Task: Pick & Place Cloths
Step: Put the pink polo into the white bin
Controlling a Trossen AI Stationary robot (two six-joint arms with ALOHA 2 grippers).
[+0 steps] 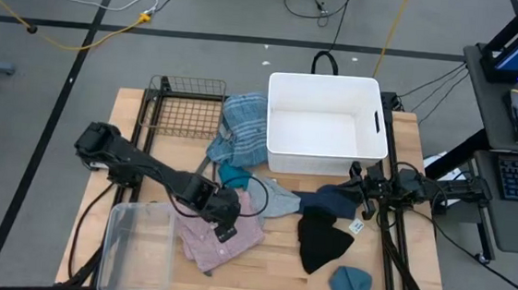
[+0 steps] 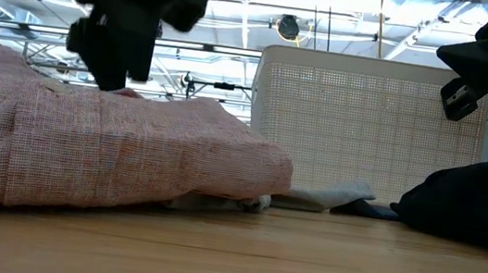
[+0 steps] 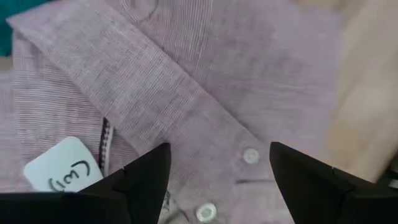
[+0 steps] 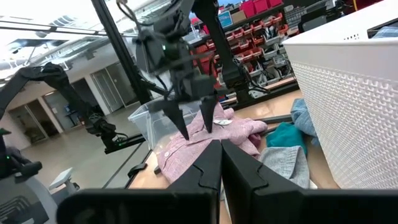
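Note:
The pink button shirt [image 1: 223,244] lies crumpled on the table's near left part; its button placket [image 3: 249,155] and a white label [image 3: 62,165] fill the left wrist view. My left gripper [image 1: 227,228] [image 3: 217,165] stands open over it, fingers pointing down [image 4: 198,127]. A blue-plaid shirt [image 1: 242,125], a teal piece [image 1: 234,174], a grey-blue piece [image 1: 275,198], a navy piece [image 1: 329,200], a black beanie [image 1: 321,243] and a blue beanie [image 1: 350,286] lie spread on the table. My right gripper [image 1: 359,192] [image 4: 221,149] waits shut, raised above the navy piece. My left gripper comes at the pink shirt from above, pointing down, one open finger [image 3: 146,177] on each side of the button placket near the collar. Its tips [image 2: 111,83] reach the top of the cloth, but I cannot tell whether they touch it.
A white plastic tub [image 1: 374,89] stands at the far middle, a wire basket [image 1: 183,107] to its left. A clear plastic bin [image 1: 135,246] sits at the near left corner beside the pink shirt. Bare wood [image 1: 267,275] shows along the near edge.

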